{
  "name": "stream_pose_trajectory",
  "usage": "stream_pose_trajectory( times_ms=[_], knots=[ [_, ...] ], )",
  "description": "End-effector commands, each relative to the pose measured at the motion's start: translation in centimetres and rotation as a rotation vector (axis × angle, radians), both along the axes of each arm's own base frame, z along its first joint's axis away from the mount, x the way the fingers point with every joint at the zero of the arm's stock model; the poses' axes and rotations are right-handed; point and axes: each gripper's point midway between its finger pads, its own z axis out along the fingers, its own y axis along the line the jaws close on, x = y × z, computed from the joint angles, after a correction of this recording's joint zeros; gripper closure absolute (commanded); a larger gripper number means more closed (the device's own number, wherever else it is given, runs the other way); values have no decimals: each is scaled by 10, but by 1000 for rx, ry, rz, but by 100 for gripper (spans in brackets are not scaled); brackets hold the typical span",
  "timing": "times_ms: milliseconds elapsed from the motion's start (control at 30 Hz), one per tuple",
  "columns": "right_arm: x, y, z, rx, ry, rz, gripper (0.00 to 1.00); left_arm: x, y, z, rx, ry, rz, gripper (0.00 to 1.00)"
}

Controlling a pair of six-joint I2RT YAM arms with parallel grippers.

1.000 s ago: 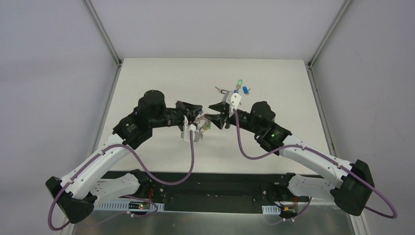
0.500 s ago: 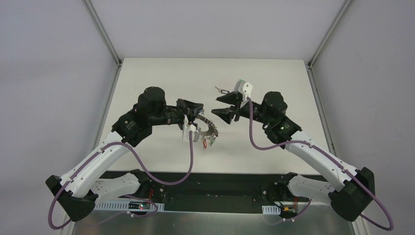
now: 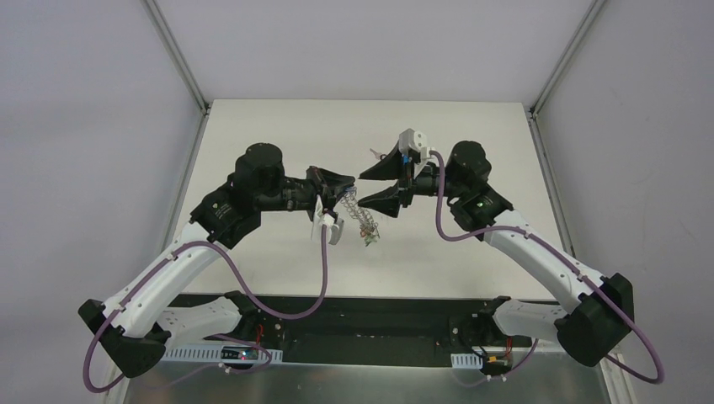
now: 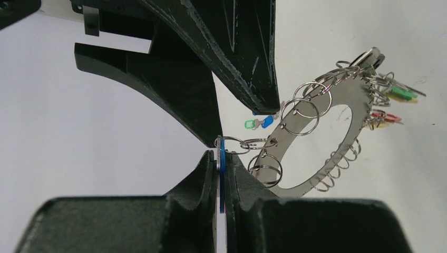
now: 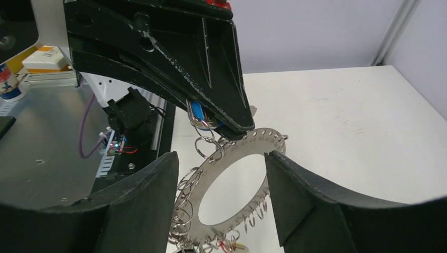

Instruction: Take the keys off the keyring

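The left gripper [image 4: 220, 158] is clamped on a blue-tagged key [image 4: 222, 171]. A small split ring links that key to the keyring [image 4: 360, 113], which hangs tilted above the table [image 3: 278, 143]. More keys [image 4: 392, 97] cluster on its far edge. Just beside it, the right gripper [image 3: 362, 189] has its jaws wide apart, holding nothing.

We see the keyring [image 4: 354, 97], a flat grey ring with a wide hole and small wire loops round its pierced rim, hanging tilted above the worktop [image 3: 278, 135]; a blue-tagged key [image 4: 222, 171], linked to it by loops, sits clamped in the left pincer [image 4: 221, 158]; green, red and yellow tagged keys [image 4: 395, 96] dangle from its far edge; several loose keys [image 4: 259, 123] lie on the worktop.
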Motion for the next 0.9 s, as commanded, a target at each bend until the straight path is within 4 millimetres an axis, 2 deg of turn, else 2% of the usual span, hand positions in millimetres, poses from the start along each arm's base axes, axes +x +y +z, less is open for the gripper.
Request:
stream_pose_trajectory(
  times_ms=[0, 67, 267, 400, 533, 633, 733, 867],
  knots=[
    [-14, 3, 34, 84, -45, 94, 34, -12, -8, 35, -64, -78, -81, 100],
    [-16, 4, 36, 100, -38, 112, 36, -11, -9, 36, -65, -81, -83, 100],
    [-21, 12, 32, 95, -18, 145, 52, -8, -10, 39, -61, -96, -78, 100],
    [-24, 15, 29, 90, -12, 155, 53, -6, -11, 40, -57, -107, -68, 100],
    [-26, 17, 27, 87, -3, 164, 61, -6, -11, 40, -55, -110, -65, 100],
    [-26, 18, 26, 85, 6, 165, 60, -6, -10, 42, -57, -115, -63, 100],
    [-22, 20, 24, 85, 16, 139, 50, -8, -10, 45, -63, -121, -70, 100],
    [-14, 18, 24, 96, 13, 69, 41, -10, -9, 49, -69, -128, -72, 100]
  ],
)
